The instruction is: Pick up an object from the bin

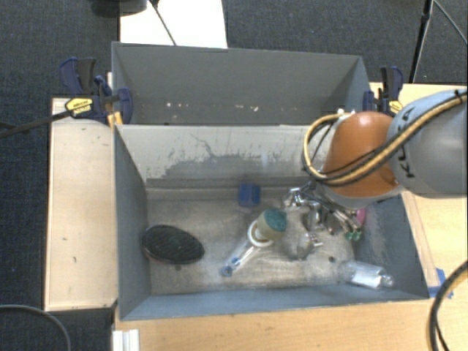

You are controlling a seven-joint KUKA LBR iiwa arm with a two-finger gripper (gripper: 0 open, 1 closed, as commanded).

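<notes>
Altogether: one blue block (249,194), one black disc (172,244).

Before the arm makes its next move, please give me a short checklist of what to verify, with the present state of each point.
1. Gripper is down inside the bin, right of centre: ok.
2. Nearest thing is known, the white tool with teal head just to the gripper's left: ok.
3. Gripper already holds something: cannot tell.
4. Blue block by the back wall is apart from the gripper: ok.
5. Clear plastic piece at the front right is apart from the gripper: ok.
</notes>
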